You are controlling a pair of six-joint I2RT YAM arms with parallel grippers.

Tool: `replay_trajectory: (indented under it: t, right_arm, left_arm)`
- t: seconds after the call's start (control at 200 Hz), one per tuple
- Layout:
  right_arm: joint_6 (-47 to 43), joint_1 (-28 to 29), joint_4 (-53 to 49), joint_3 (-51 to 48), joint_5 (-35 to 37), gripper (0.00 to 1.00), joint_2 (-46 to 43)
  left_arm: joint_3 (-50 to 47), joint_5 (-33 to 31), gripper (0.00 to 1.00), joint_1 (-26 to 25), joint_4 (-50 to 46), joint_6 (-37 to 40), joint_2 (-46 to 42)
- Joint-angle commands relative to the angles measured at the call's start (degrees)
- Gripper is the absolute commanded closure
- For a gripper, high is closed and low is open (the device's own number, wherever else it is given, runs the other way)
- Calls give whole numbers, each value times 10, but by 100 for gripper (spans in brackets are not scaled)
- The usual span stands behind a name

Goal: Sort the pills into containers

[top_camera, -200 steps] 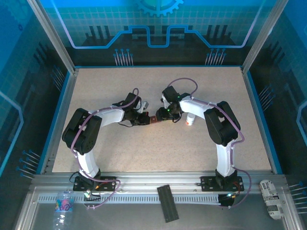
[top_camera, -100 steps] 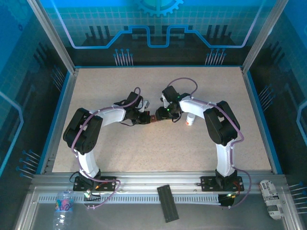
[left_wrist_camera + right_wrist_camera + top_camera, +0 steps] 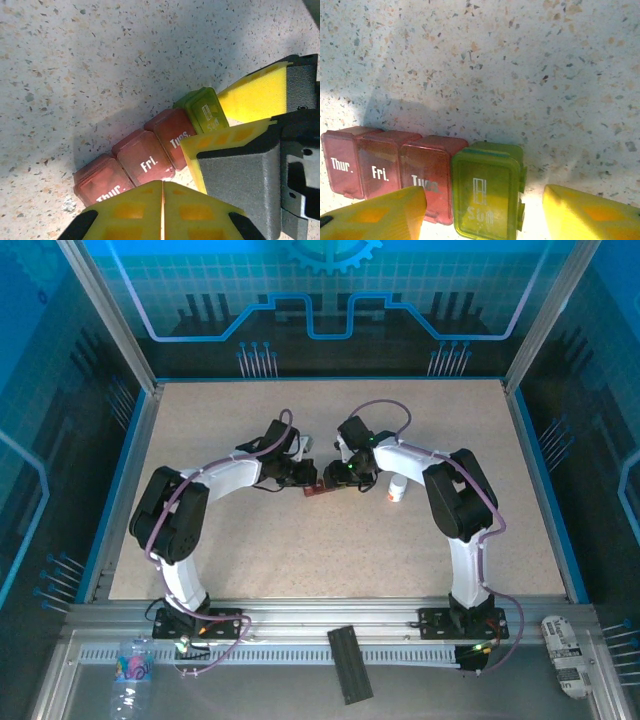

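A: Spotted the containers (image 3: pixel 427 175) centre of the table (image 3: pixel 250 560). Looks light, stiff, slick?
B: Yep. Got right gripper (image 3: pixel 484 200) spread halfway astride the green end (image 3: pixel 487 187), gripping nothing; left gripper (image 3: pixel 162 192) pinched closed, empty. Better pinch across the sides.

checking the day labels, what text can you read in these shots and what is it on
"Thur." on end red compartment
"Fri." on middle red compartment
"Tues." on third red compartment
"Sun" on green lid
Water bottle label, white bottle: too small to read
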Motion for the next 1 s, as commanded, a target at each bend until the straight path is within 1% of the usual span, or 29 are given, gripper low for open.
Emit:
replay_trajectory:
  t: [0.0, 0.25, 0.4, 0.51, 0.545, 0.605, 0.645, 0.665, 0.68, 0.695, 0.765, 0.886, 0.926, 0.996]
  right_arm:
    - [-3, -10, -35, 10, 14, 32, 20]
    - [-11, -26, -53, 61, -7, 24, -13]
    - [-13, -36, -57, 85, -18, 21, -63]
    - [-13, -48, -52, 84, -27, 20, -116]
    - [-14, -52, -47, 77, -29, 19, -137]
    - [-15, -63, -34, 56, -32, 18, -178]
    - [-17, -72, -23, 38, -33, 17, -209]
    - [-18, -78, -17, 28, -34, 16, -225]
    - [-19, -82, -13, 19, -34, 15, -238]
    - [-20, -86, -9, 10, -35, 15, -251]
    - [-25, -111, 9, -36, -30, 9, -310]
    - [-43, -162, 32, -126, 17, 0, -413]
    - [-46, -181, 45, -158, 38, 0, -444]
    - [-46, -213, 59, -206, 89, 0, -490]
  left_arm:
    - [7, -11, 90, 7, -10, 16, -38]
    - [-26, -21, 83, 21, 18, 11, -108]
    - [-67, -49, 75, 26, 51, 13, -184]
    - [-100, -70, 67, 28, 75, 19, -250]
    - [-110, -77, 61, 29, 80, 22, -273]
    - [-125, -97, 48, 30, 82, 28, -311]
    - [-134, -110, 30, 31, 82, 33, -336]
    - [-139, -115, 19, 32, 82, 37, -349]
    - [-142, -119, 5, 32, 83, 40, -357]
    - [-146, -124, 2, 32, 83, 44, -367]
    - [-161, -150, 1, 35, 82, 59, -407]
    - [-204, -195, 1, 37, 114, 98, -471]
    - [-227, -205, 1, 37, 136, 122, -491]
    - [-279, -227, 1, 37, 201, 169, -526]
